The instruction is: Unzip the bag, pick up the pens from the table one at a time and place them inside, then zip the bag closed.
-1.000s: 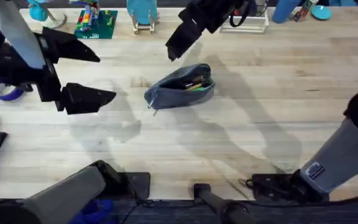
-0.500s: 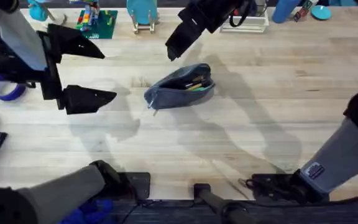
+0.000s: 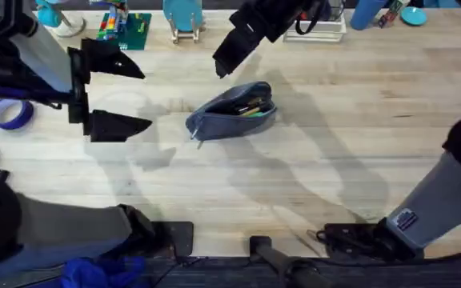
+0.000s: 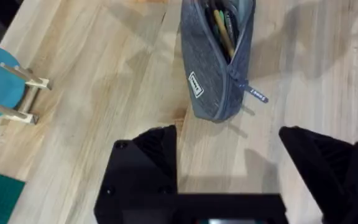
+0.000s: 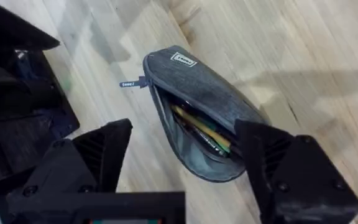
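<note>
From overhead, the blue-grey pencil pouch (image 3: 232, 111) lies on the wooden table (image 3: 318, 160) just above the middle of the frame, tilted, its zipper open and pens (image 3: 250, 107) showing inside. The left wrist view adds what that one cannot resolve: the zipper pull (image 4: 252, 92) with its small tab hanging off the pouch's near end, a small label on the fabric side, and a yellow pen (image 4: 221, 31) among darker ones in the open mouth. The right wrist view looks into the same opening from the other side, with the yellow pen (image 5: 204, 127) lying lengthwise inside and the pull (image 5: 131, 83) sticking out at the pouch's end. The left gripper (image 3: 117, 94) sits at the upper left of the overhead frame, its two black fingers spread wide and pointing right toward the pouch, apart from it and holding nothing. The right gripper (image 3: 229, 62) reaches in from the top centre, just above and left of the pouch; its fingers stand wide apart in its own wrist view, empty, with the pouch between and beyond them.
</note>
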### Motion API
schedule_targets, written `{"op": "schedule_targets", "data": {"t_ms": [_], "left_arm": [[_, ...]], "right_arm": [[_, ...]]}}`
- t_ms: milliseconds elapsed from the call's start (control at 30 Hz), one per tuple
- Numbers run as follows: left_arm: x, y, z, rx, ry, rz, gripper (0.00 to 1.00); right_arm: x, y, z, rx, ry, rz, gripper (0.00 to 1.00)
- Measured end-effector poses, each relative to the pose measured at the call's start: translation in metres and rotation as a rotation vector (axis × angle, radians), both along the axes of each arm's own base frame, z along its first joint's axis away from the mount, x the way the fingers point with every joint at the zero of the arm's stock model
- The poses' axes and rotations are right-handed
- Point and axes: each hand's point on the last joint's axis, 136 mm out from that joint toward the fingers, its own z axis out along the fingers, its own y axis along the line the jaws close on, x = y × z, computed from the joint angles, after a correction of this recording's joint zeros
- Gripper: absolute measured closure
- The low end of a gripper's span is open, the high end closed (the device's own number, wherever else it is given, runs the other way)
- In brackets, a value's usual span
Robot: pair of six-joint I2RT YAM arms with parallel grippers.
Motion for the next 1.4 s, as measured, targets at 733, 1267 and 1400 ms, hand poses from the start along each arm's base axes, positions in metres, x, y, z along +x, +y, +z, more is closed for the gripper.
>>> {"op": "schedule_targets", "data": {"t_ms": [733,1267,1400], "left_arm": [[0.010,-0.012,-0.070,-0.132,-0.092,0.046,0.005],[-0.002,-0.027,-0.084,-0.214,-0.095,0.073,0.007],[-0.002,-0.028,-0.082,-0.227,-0.097,0.076,0.007]], "right_arm": [[0.002,0.002,0.001,0.009,0.008,-0.027,0.004],[0.002,0.002,0.001,0.011,0.073,-0.126,0.004],[0.002,0.002,0.001,0.012,0.136,-0.221,0.004]]}}
